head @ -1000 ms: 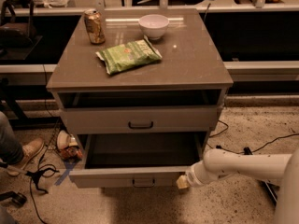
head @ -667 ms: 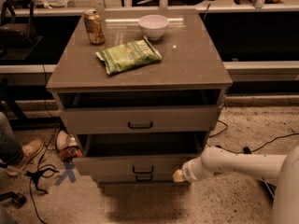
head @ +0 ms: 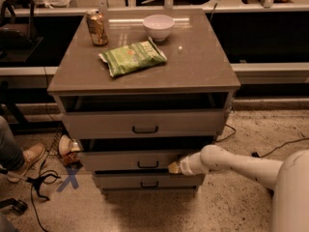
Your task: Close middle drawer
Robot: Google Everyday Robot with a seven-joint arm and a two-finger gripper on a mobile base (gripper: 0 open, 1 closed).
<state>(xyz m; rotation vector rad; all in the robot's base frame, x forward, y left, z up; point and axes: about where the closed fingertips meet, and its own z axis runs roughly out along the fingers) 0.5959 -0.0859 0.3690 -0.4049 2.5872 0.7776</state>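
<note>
The middle drawer point(head: 128, 160) is the second of three in a grey-brown cabinet. Its flat front with a small dark handle point(head: 148, 165) stands only slightly out from the cabinet, with a narrow dark gap above it. My gripper point(head: 174, 167) is at the end of a white arm coming in from the right. Its tip touches the right part of the drawer front. The top drawer point(head: 145, 123) also stands out a little. The lowest drawer point(head: 145, 181) sits beneath.
On the cabinet top point(head: 203, 66) lie a green chip bag point(head: 133, 57), a soda can point(head: 97, 27) and a white bowl point(head: 158, 26). A person's shoe point(head: 30, 155) and cables point(head: 41, 180) are on the floor at the left. A bench runs behind.
The middle drawer has slid back from wide open to nearly shut. My gripper has moved inward with its front.
</note>
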